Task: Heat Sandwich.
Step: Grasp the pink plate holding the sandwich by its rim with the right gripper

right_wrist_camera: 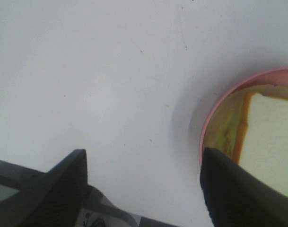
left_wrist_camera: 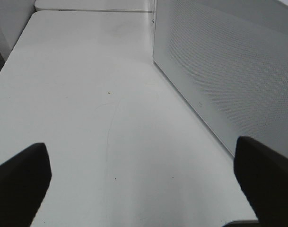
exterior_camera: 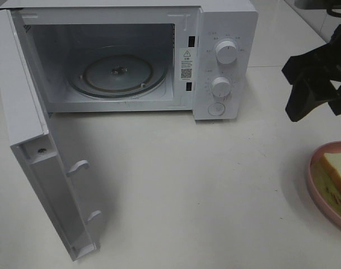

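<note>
Left gripper (left_wrist_camera: 141, 161): fingers fully spread, empty. Right gripper (right_wrist_camera: 144, 156): fingers spread, empty, above counter (right_wrist_camera: 110, 71) beside the sandwich (right_wrist_camera: 271, 142) on its pink plate (exterior_camera: 313, 182). Microwave (exterior_camera: 226, 33) door open.

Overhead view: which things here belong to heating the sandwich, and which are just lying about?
For the job:
sandwich
pink plate under it
microwave
its open door
glass turntable inside

Just there:
white table only
</note>
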`<state>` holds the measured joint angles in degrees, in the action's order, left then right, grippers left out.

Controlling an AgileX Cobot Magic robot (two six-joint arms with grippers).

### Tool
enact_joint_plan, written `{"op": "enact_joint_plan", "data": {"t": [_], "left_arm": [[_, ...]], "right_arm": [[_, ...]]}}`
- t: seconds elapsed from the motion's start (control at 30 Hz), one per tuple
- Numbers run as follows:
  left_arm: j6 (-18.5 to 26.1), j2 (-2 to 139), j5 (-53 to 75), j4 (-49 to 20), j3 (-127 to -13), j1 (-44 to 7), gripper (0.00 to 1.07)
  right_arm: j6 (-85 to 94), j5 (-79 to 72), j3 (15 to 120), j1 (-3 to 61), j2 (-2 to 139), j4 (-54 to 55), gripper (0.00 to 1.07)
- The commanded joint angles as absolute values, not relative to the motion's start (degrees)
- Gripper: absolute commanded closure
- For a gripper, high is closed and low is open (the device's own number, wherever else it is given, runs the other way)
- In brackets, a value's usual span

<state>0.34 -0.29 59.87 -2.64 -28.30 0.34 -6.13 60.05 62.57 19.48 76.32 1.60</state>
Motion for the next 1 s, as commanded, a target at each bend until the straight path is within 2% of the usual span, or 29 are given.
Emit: {"op": "enact_joint_plan", "data": {"t": [0.03, 0.07, 0.2, 0.73, 1.0], "left_arm": [[0.34, -1.43, 59.36, -2.64, -28.19, 0.4, 0.09], [0.34, -1.43, 59.36, -2.64, -28.19, 0.4, 0.09], [0.34, -1.43, 59.36, -2.64, -28.19, 0.4, 0.09], [0.34, -1.43, 59.36, -2.64, -28.19, 0.4, 0.09], [0.34, -1.43, 59.36, -2.64, -28.19, 0.4, 0.09]], "right_arm": [[-7.22, 68.41, 65.55, 19.37, 76.03, 1.38, 0.4], [-8.54, 72.59, 66.86, 19.37, 76.03, -0.4, 0.4], [-13.12, 73.51, 67.44, 19.37, 76.03, -4.47, 0.4], [-17.13, 73.51, 67.21, 19.08, 81.25, -6.76, 0.4], [-19.25, 70.76, 59.99, 15.3, 80.16, -6.53, 0.4]]}}
